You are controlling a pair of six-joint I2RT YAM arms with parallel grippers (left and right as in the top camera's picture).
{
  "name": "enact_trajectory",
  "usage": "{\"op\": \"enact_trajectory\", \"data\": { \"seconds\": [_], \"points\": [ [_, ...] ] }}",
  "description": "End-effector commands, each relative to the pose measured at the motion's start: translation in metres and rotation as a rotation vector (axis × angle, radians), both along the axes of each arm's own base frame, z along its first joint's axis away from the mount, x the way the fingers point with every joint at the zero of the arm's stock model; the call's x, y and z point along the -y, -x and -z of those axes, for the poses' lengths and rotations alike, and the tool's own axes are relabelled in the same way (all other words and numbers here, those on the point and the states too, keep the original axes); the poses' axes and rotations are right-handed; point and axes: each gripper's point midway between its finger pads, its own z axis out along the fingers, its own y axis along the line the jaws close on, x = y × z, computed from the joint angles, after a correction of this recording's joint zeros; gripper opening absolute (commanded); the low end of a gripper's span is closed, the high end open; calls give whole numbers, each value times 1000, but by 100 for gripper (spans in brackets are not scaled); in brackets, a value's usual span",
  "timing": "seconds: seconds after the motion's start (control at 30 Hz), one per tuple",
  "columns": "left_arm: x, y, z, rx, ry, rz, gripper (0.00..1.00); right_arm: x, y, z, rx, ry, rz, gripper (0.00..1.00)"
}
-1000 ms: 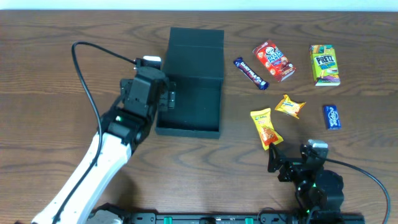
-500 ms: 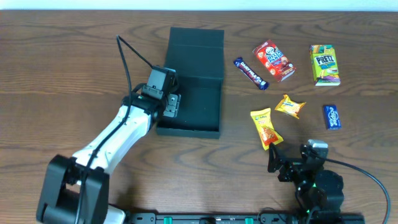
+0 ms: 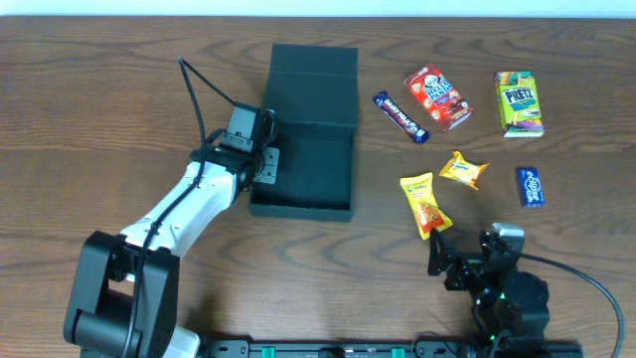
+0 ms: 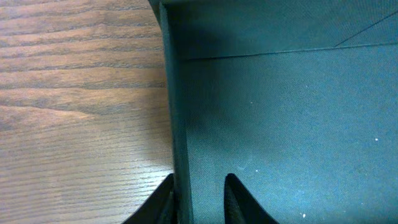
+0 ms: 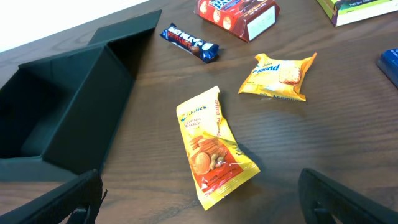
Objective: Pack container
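Jaws of the left gripper (image 4: 198, 190) are standing apart and straddling the left wall (image 4: 177, 124) of the container (image 3: 318, 169). One finger is hanging outside over the table (image 3: 99, 119) and the other inside the box. The inner finger is not pressing the wall, so nothing is being grasped.

Compared with one second ago, this arm has turned and brought its gripper down onto the wall edge, while the container itself has not shifted. This probably means the arm is preparing to steady or reposition the box, and that packing is not yet starting, because the inside is showing only bare floor.

The right gripper (image 5: 200, 186) is waiting near the front edge with its fingers spread wide and holding nothing, and the snack packets (image 3: 424, 206) are lying to the right of the box, apart from it.

The container is sitting left of the table's middle with its mouth facing up. Its long axis is running from the robot's side to the far side, with the lid flap (image 3: 314, 85) lying open at the far end.
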Motion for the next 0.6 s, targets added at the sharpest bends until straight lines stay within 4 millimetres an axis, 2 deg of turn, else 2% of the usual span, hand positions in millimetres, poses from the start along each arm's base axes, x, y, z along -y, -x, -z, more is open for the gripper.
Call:
{"op": "enact_trajectory", "data": {
  "seconds": [0.0,0.03,0.07,0.4,0.57],
  "points": [
    [7,2,2,-16,43,10,13,2,0,1,2,9,9,99],
    [7,2,2,-17,45,5,7,2,0,1,2,9,9,99],
    [6,2,2,-19,51,-6,6,2,0,1,2,9,9,99],
    [7,1,2,-21,69,-33,6,2,0,1,2,9,9,99],
    [7,1,2,-33,108,-109,6,2,0,1,2,9,9,99]
  ]
}}
